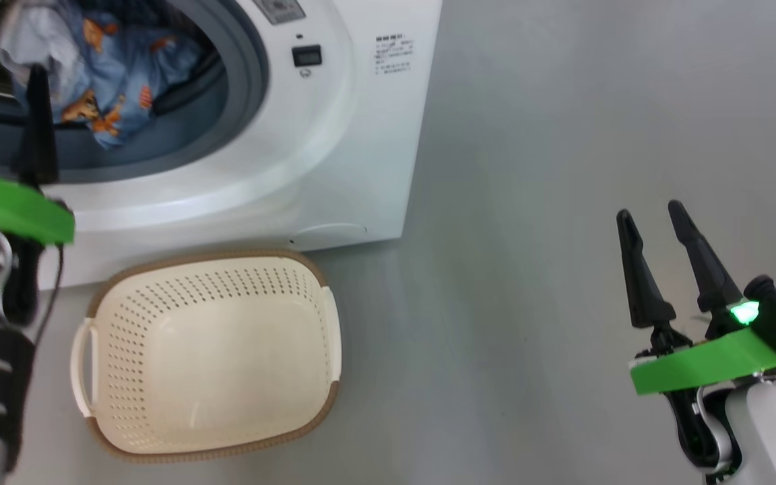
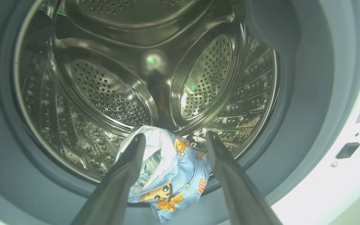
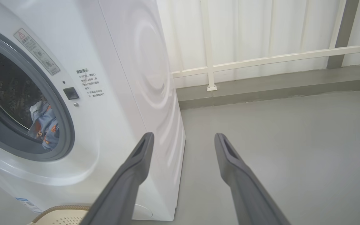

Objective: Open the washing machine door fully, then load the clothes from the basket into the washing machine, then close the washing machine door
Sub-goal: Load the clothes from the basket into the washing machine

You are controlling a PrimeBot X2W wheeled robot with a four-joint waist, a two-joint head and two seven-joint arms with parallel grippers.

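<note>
- We see the grey floor (image 1: 563,168) filling the right half of the head view, bare between the machine and the right arm.
- The washing machine (image 1: 361,135) stands at upper left, its mouth open, ringed by a grey gasket (image 1: 250,81), with the steel drum (image 2: 105,93) behind it.
- A cream railing (image 3: 261,59) runs along the top of the right wrist view, beyond the machine.
- The basket (image 1: 226,256) sits on the floor at lower left, just before the machine's front, its cream bottom showing.
- The clothes (image 1: 112,87) lie at the drum's mouth, draped over the gasket's lower lip.
- The left pincer (image 2: 175,136), fingers apart, points into the opening; the clothes show between its fingers, and we cannot tell whether they touch.
- The right pincer (image 1: 650,210), fingers apart, hangs at lower right over the floor, well apart from the basket.
</note>
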